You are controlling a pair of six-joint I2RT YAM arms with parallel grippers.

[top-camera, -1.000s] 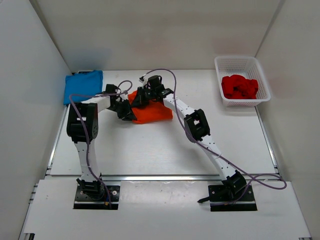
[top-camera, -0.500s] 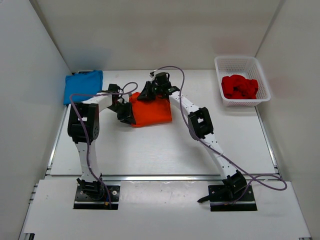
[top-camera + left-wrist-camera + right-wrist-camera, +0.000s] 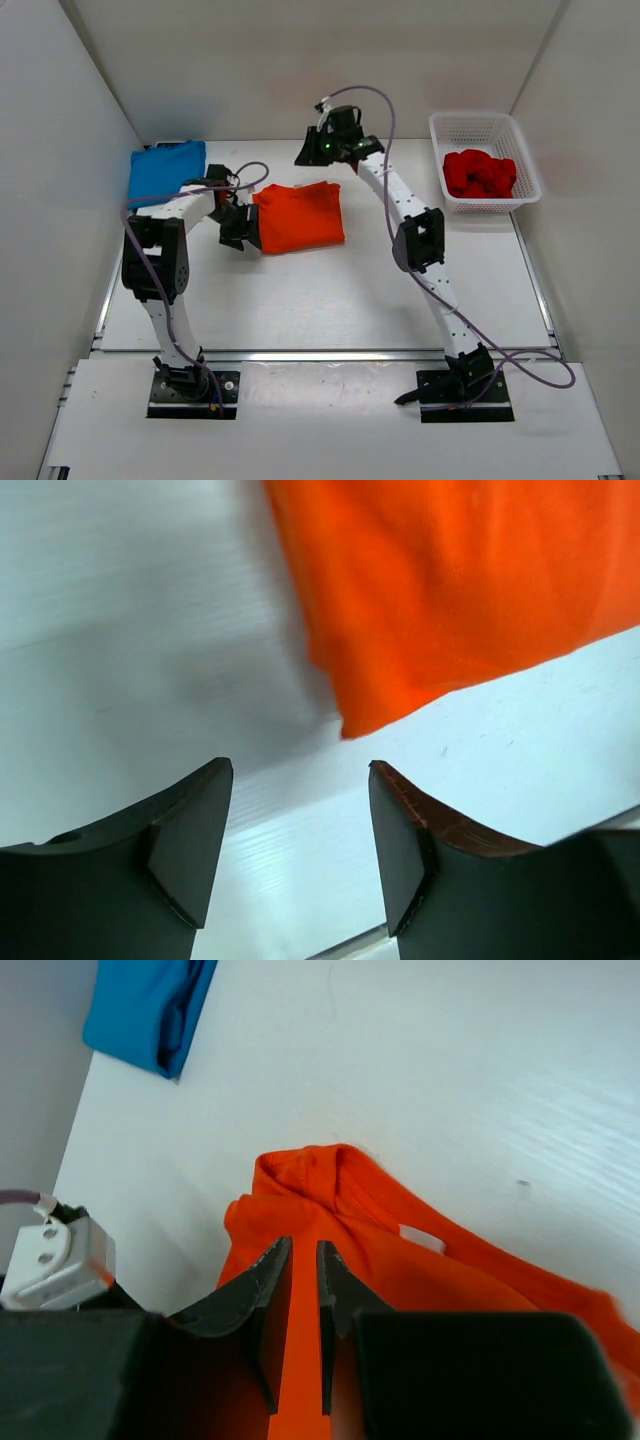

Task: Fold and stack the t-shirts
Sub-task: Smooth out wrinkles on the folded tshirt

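The orange t-shirt [image 3: 300,217] lies folded into a rough rectangle on the white counter [image 3: 330,290], a little left of the middle. The left gripper [image 3: 300,770] sits low at the shirt's left edge. Its two fingers [image 3: 190,845] are spread apart with only bare counter between them, and a folded corner of the orange cloth lies just ahead of the tips, not touching them. The right gripper [image 3: 298,1255] hangs above the far side of the orange shirt, clear of the cloth. Its fingers are drawn nearly together with a slim gap, nothing is clamped in them, and the shirt's collar end shows below through that gap.

The blue t-shirt [image 3: 166,172] rests folded in the far left corner of the counter, well apart from the orange one. The red t-shirt [image 3: 480,173] is bunched in a loose heap inside the white basket [image 3: 470,122] at the far right of the counter.
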